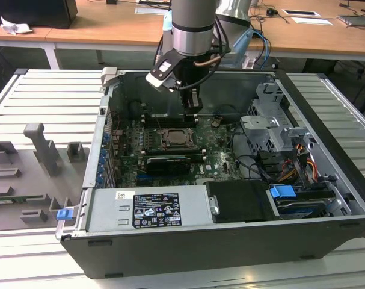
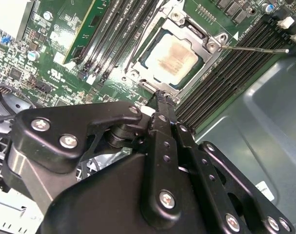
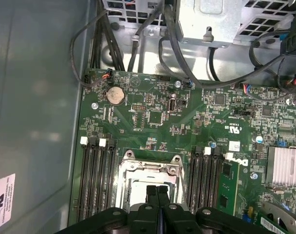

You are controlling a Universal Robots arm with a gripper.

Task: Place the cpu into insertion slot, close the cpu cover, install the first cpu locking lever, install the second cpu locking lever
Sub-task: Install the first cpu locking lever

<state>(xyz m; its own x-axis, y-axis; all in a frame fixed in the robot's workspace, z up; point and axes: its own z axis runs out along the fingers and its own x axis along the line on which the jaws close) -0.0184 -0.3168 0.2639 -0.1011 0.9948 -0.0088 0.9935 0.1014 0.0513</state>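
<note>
The cpu point(image 2: 174, 54) lies flat in the insertion slot point(image 1: 175, 139), its pale metal face showing through the window of the cpu cover point(image 2: 209, 46), which lies down over it. A thin metal locking lever point(image 2: 255, 48) sticks out sideways from one socket corner, and another lever point(image 2: 140, 36) runs along the socket's side. My gripper point(image 2: 162, 97) is shut with nothing between its fingers. In the exterior view the gripper point(image 1: 192, 115) hangs just behind the socket, a little above the board. In the first wrist view the closed fingertips point(image 3: 157, 191) sit over the socket's cover point(image 3: 148, 170).
Long black memory slots point(image 3: 96, 175) flank the socket on both sides. Around it are a coin battery point(image 3: 114, 95), a heatsink point(image 3: 284, 165), loose black cables point(image 1: 254, 162) and a drive cage point(image 1: 272, 120). The power supply point(image 1: 149, 211) lines the case front. Grey fixtures point(image 1: 41, 150) stand outside on the exterior view's left.
</note>
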